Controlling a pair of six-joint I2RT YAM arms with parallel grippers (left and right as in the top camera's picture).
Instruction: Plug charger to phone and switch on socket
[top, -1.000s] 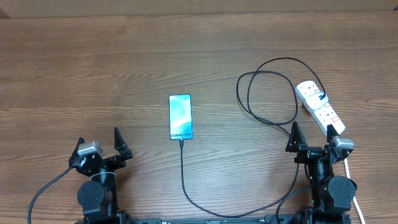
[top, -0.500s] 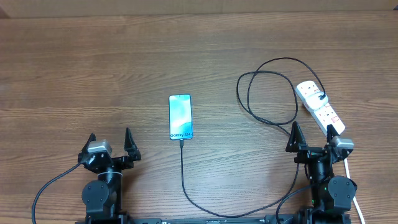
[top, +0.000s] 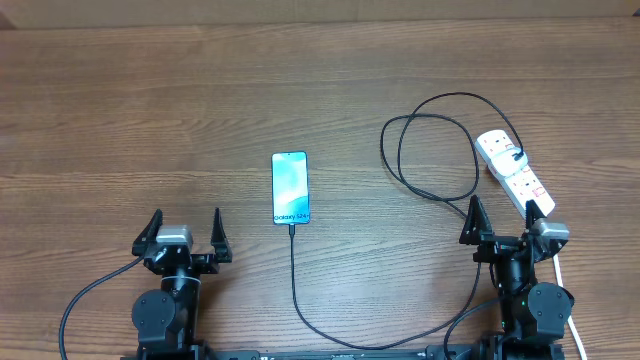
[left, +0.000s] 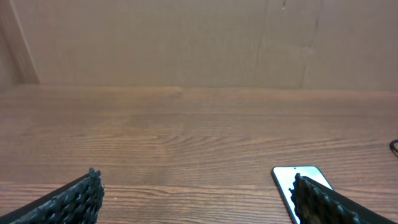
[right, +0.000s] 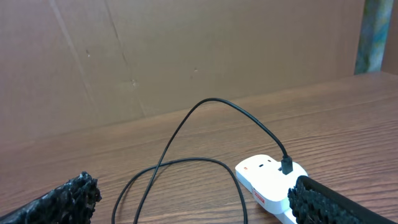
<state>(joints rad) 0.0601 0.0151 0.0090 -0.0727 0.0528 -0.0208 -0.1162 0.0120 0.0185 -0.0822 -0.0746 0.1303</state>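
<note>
The phone (top: 290, 188) lies flat at mid-table, screen lit, with its near end toward me. The charger (top: 294, 275), a thin black cable, meets that near end, runs along the front edge, loops at the right and is plugged into the socket (top: 515, 172), a white power strip. My left gripper (top: 185, 228) stands open left of and nearer than the phone, holding nothing. In the left wrist view the phone (left: 293, 180) shows behind the right finger (left: 329, 202). My right gripper (top: 503, 215) is open just in front of the socket (right: 264, 180), where the charger's plug (right: 286, 165) stands.
The socket's white cord (top: 566, 300) runs down the right side past the right arm. Brown cardboard walls (right: 186, 56) stand behind the wooden table (top: 150, 110). The cable's loops (top: 430, 150) lie left of the socket.
My left gripper has swung to the right, toward the phone, still open. The right arm, phone, cable and socket have not moved.
</note>
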